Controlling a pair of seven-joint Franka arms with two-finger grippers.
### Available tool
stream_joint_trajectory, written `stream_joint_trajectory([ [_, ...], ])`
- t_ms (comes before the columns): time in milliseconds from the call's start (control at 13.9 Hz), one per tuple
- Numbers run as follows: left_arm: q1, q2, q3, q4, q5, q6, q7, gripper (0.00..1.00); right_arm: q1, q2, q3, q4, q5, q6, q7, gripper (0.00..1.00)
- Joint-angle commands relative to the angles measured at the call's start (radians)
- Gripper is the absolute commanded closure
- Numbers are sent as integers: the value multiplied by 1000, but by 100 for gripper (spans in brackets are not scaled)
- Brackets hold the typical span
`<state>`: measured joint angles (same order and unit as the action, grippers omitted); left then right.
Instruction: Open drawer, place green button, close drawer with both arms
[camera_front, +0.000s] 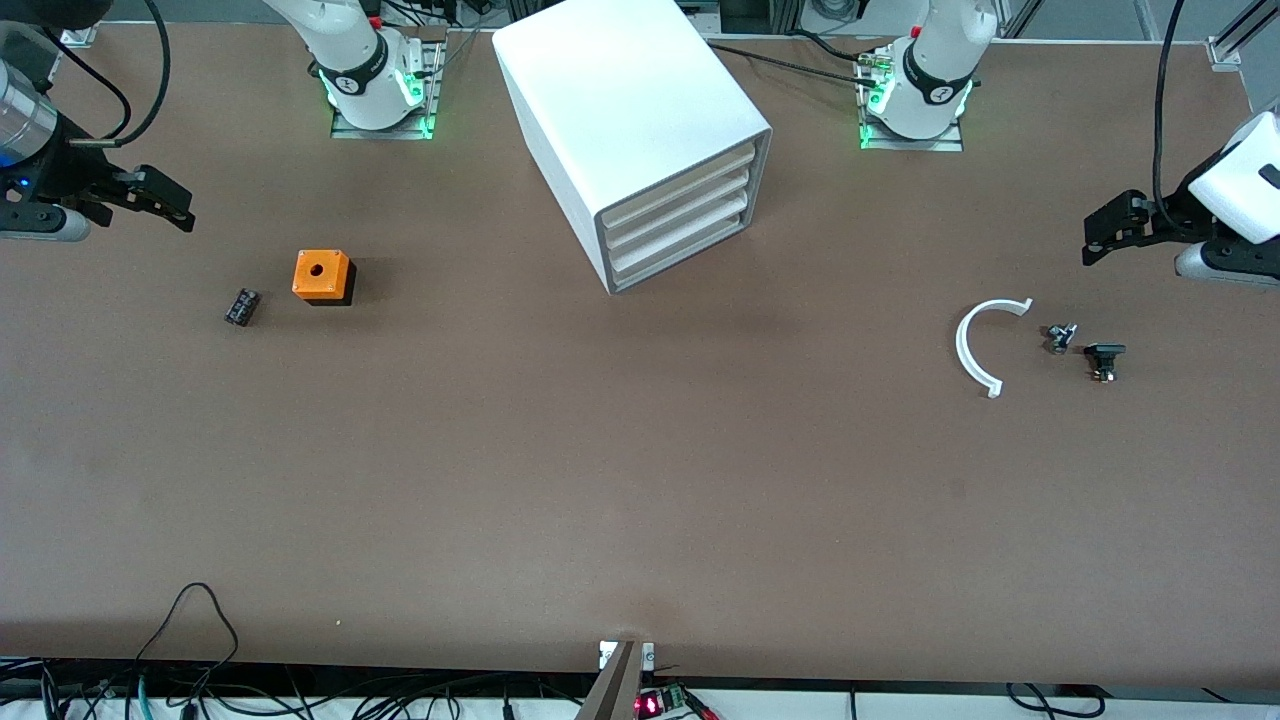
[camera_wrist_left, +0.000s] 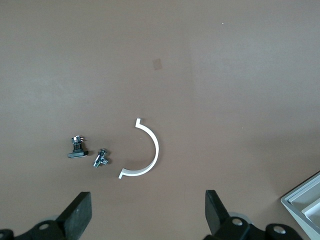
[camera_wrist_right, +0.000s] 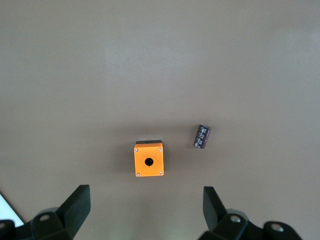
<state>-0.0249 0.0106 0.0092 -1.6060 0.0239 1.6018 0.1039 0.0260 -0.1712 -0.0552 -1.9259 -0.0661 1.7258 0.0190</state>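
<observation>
The white cabinet (camera_front: 620, 110) stands between the two arm bases, and its corner shows in the left wrist view (camera_wrist_left: 302, 202). All four cream drawer fronts are shut, and the drawer (camera_front: 680, 258) is the bottom one. A green-capped button shows in the left wrist view. My left gripper (camera_front: 1100, 240) (camera_wrist_left: 147, 205) is open and empty, up over the table at the left arm's end. My right gripper (camera_front: 175, 205) (camera_wrist_right: 145, 200) is open and empty, up over the table at the right arm's end.
An orange cube with a hole (camera_front: 322, 276) (camera_wrist_right: 149, 160) and a small dark cylinder (camera_front: 241, 306) (camera_wrist_right: 202, 136) lie below the right gripper. A white half ring (camera_front: 982, 345) (camera_wrist_left: 147, 150), a small metal part (camera_front: 1060, 337) and the green-capped button (camera_front: 1103, 358) lie below the left gripper.
</observation>
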Motion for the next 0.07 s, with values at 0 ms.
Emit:
stream_joint_trajectory([
  [0, 11, 12, -3, 35, -10, -28, 25, 0, -1, -5, -2, 5, 12, 0, -16, 0],
])
